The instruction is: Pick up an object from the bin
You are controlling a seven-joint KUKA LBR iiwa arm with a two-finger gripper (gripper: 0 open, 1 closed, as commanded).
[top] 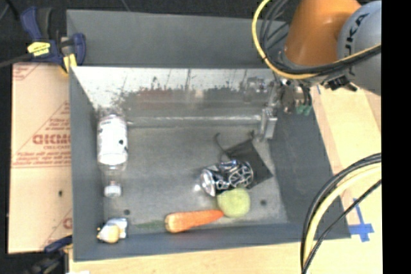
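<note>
My gripper (pixel 268 125) hangs at the bin's right side near the back wall, with nothing between its fingers. Just below it lies a flat black piece (pixel 247 155), and against that a crushed dark can (pixel 225 177) with white markings. A yellow-green ball (pixel 234 203) touches the can's lower right. An orange carrot (pixel 191 220) lies along the front wall, left of the ball.
A clear plastic bottle (pixel 112 145) with a white label lies along the left wall, its cap toward the front. A small white and yellow thing (pixel 112 231) sits in the front left corner. The arm with its orange cover and cables stands above the bin's right rim.
</note>
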